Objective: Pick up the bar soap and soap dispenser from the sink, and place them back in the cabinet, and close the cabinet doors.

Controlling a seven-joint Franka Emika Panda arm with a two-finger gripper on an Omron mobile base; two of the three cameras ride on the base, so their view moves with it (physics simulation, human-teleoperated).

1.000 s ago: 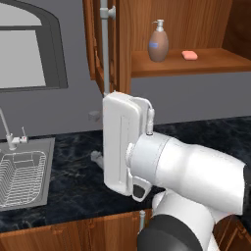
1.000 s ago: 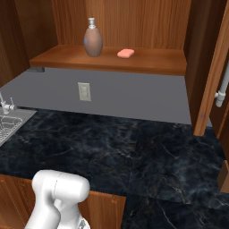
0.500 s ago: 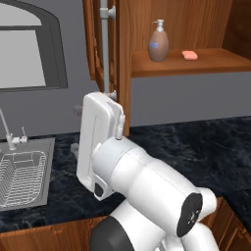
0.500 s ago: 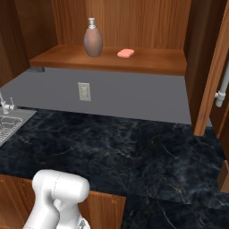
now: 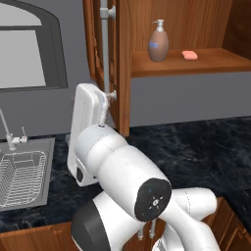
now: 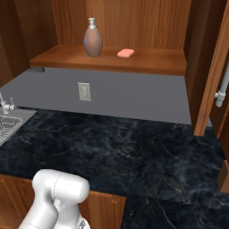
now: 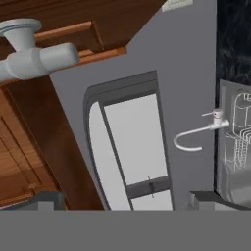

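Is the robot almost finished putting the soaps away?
Nearly. The soap dispenser and bar soap already sit on the cabinet shelf. The open pincer holds nothing and is right beside the left door's silver handle. Left to do: both cabinet doors are open and need closing.

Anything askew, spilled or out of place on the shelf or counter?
Nothing stands out. The soap dispenser stands upright on the cabinet shelf with the bar soap lying flat beside it, apart. The counter shows no spill. The cabinet doors are not yet closed, which is just the remaining step.
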